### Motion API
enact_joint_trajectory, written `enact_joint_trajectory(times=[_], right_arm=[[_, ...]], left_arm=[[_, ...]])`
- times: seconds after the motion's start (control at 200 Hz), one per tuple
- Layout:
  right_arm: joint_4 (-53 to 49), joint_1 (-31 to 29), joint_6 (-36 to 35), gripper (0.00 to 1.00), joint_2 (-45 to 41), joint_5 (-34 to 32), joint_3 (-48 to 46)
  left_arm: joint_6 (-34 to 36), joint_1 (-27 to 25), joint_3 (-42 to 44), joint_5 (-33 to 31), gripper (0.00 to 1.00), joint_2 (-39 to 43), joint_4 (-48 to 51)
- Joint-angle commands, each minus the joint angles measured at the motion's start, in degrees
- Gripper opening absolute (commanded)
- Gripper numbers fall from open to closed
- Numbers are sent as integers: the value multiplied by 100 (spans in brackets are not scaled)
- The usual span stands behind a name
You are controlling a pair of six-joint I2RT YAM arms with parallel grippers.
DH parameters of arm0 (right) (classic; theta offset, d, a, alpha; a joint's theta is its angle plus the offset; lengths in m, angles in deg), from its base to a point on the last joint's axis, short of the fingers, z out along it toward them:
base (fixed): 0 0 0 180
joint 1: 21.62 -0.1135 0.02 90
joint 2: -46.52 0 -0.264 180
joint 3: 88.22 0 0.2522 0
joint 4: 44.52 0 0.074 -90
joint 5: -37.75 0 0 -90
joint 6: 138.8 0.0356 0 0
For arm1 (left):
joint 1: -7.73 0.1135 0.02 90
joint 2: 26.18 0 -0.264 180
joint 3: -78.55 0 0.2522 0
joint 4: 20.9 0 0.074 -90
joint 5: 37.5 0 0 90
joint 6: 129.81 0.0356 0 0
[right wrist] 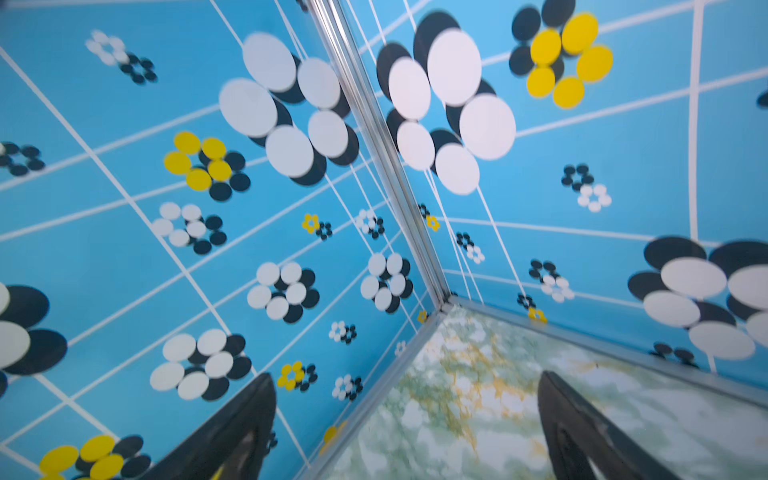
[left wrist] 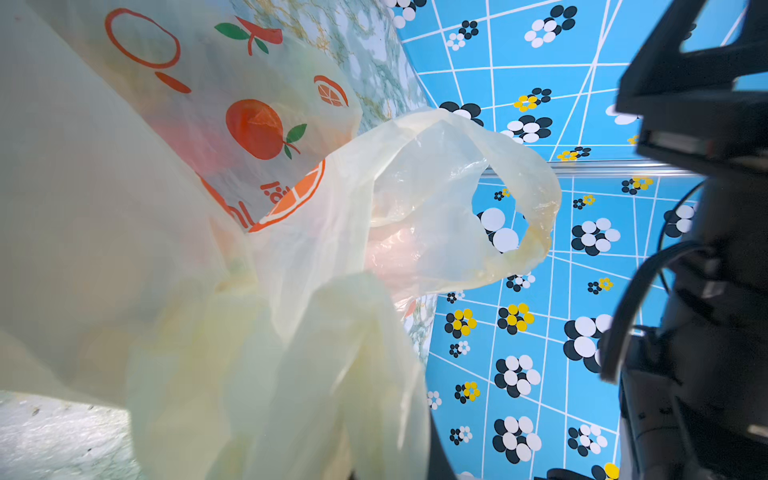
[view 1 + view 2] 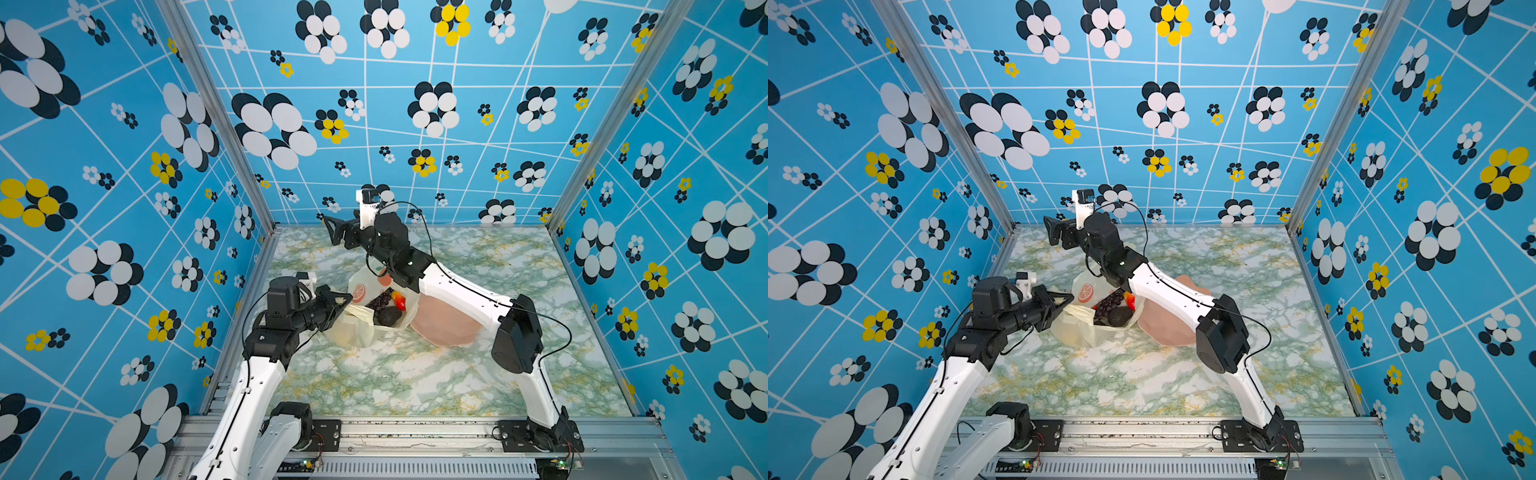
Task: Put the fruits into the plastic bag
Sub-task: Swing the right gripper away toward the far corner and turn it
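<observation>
The pale-yellow plastic bag [image 3: 357,332] lies open on the marble table in both top views. Inside it show a dark purple grape bunch [image 3: 382,299], a red-yellow piece [image 3: 399,300] and a dark bumpy oval [image 3: 388,316]; the same fruits appear as grapes [image 3: 1111,303] and oval [image 3: 1120,316]. My left gripper [image 3: 341,301] is shut on the bag's left rim. In the left wrist view the bunched bag [image 2: 249,332] hides the jaws and its handle loop [image 2: 528,195] hangs free. My right gripper [image 3: 332,230] is raised toward the back left corner, open and empty [image 1: 407,428].
A pink scalloped bowl [image 3: 444,328] sits just right of the bag, partly under the right forearm [image 3: 457,291]. The enclosure's blue patterned walls and a metal corner post [image 1: 395,166] stand close ahead of the right gripper. Bare marble table [image 3: 415,382] spreads in front of the bag.
</observation>
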Motion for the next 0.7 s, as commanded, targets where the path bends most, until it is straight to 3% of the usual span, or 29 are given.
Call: enact_joint_trajectory(times=[0.0,0.145,0.29,0.425,0.56,0.695], right_arm=[[379,103,-687,99,276,63,914],[-210,142,-1166,99,536,73,2259],[-1094,230,-984,99,594,-143,3396],[-2454,474,214,99,203,-339,3865],[-4596,886,1180,99,-573,-250,3833],[-6765,1684,2138,99,-1282,577,3530]], left_arm=[[111,69,116,-54,0,119,69],[102,87,117,-54,0,92,13],[109,96,74,-49,0,19,-50],[128,83,16,-29,0,-54,-61],[206,64,-84,-31,0,-84,18],[347,10,-232,-78,0,-141,166]])
